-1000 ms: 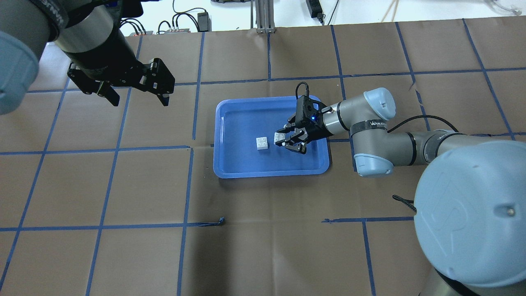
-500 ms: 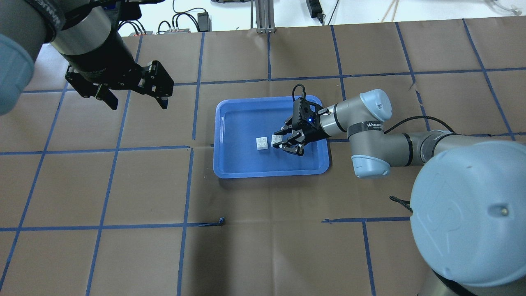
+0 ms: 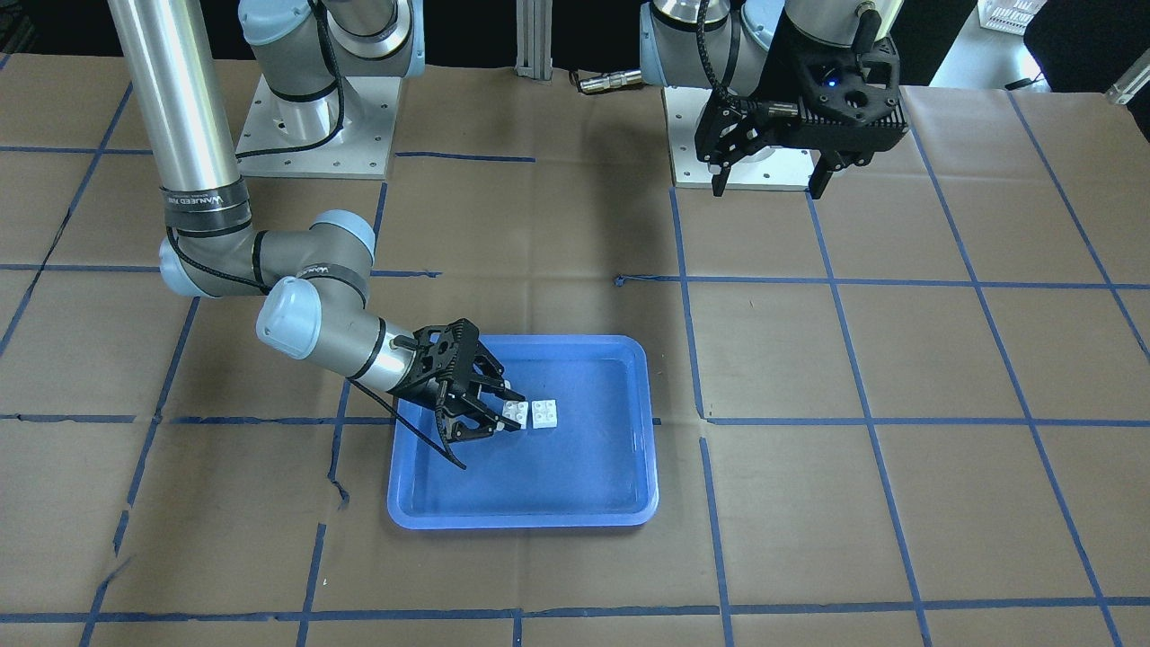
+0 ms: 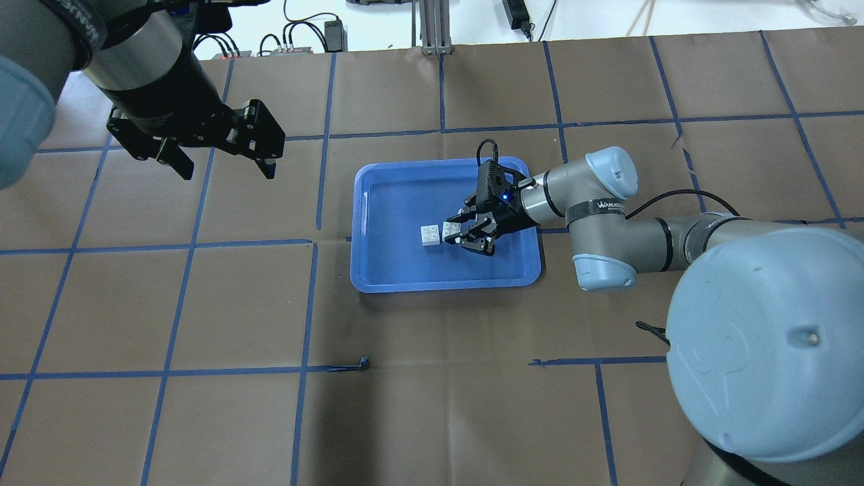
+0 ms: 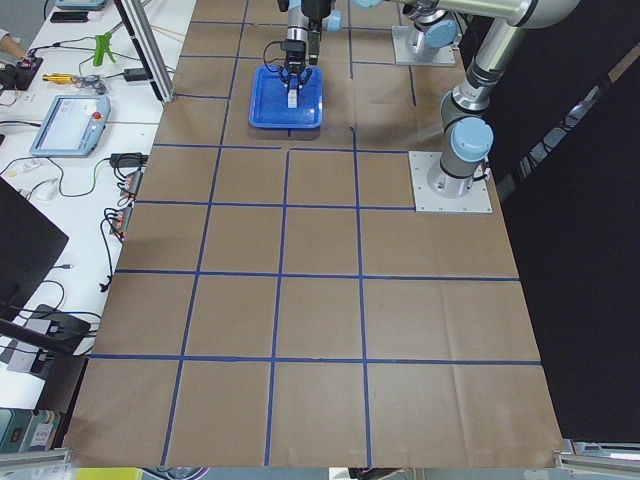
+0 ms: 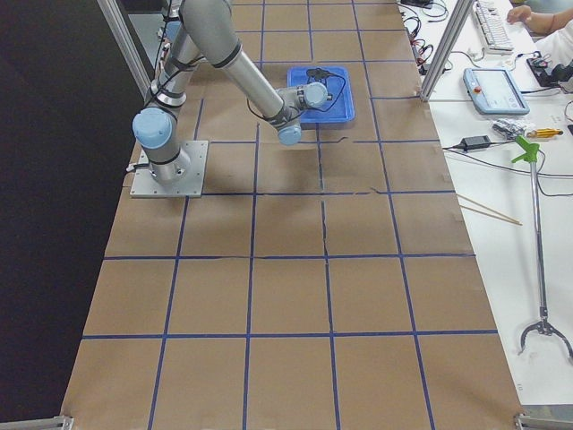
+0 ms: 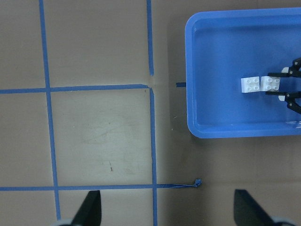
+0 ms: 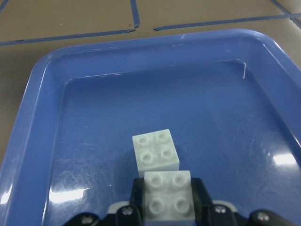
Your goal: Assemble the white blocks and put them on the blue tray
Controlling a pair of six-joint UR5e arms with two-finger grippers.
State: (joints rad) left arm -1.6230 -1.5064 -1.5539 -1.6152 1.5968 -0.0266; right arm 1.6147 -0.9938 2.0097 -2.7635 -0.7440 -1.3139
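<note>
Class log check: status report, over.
Right pincer shut on small white studded plastic brick in blue plastic tray; second brick alongside. Left pincer open, away. No obstruction.

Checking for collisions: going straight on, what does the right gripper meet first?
Probably the loose small white studded plastic brick on the shallow blue plastic tray, just ahead of its held white brick.

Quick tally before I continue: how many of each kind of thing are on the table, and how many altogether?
white blocks: 2
blue tray: 1
Total: 3
</note>
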